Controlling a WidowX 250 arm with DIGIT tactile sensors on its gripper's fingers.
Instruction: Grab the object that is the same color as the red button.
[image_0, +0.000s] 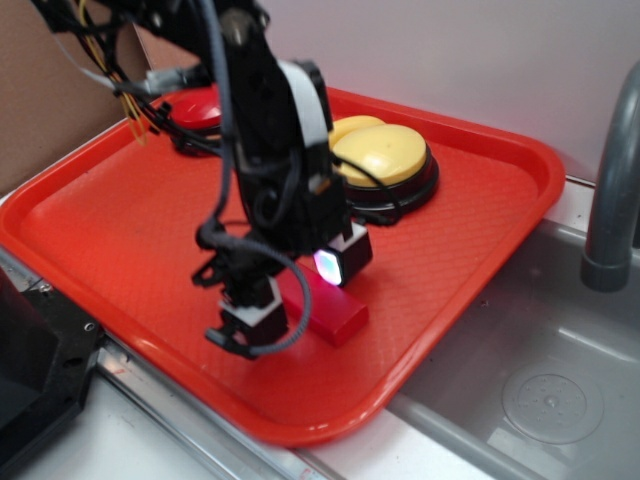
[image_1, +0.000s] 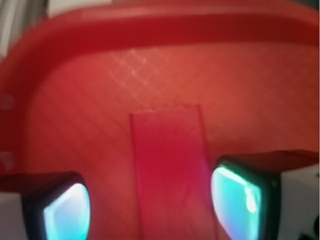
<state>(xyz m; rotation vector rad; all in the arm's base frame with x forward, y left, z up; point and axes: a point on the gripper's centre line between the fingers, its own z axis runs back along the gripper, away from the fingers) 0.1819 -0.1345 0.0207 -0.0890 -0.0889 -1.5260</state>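
Note:
The small flat red block (image_0: 337, 318) lies on the red textured tray (image_0: 120, 215), near its front edge. My gripper (image_0: 295, 295) is lowered over it with the jaws open, one lit finger on each side. In the wrist view the block (image_1: 170, 165) runs lengthwise between the two glowing pads (image_1: 240, 200). The right pad is close against the block and the left pad stands apart from it. The red button (image_0: 197, 108) sits at the tray's back left, partly hidden by the arm.
A yellow button (image_0: 385, 155) on a black base stands at the tray's back middle, with another yellow shape (image_0: 352, 125) just behind it. A metal sink (image_0: 540, 390) and grey faucet (image_0: 612, 190) lie to the right. The tray rim (image_1: 150, 25) rises just ahead of the block.

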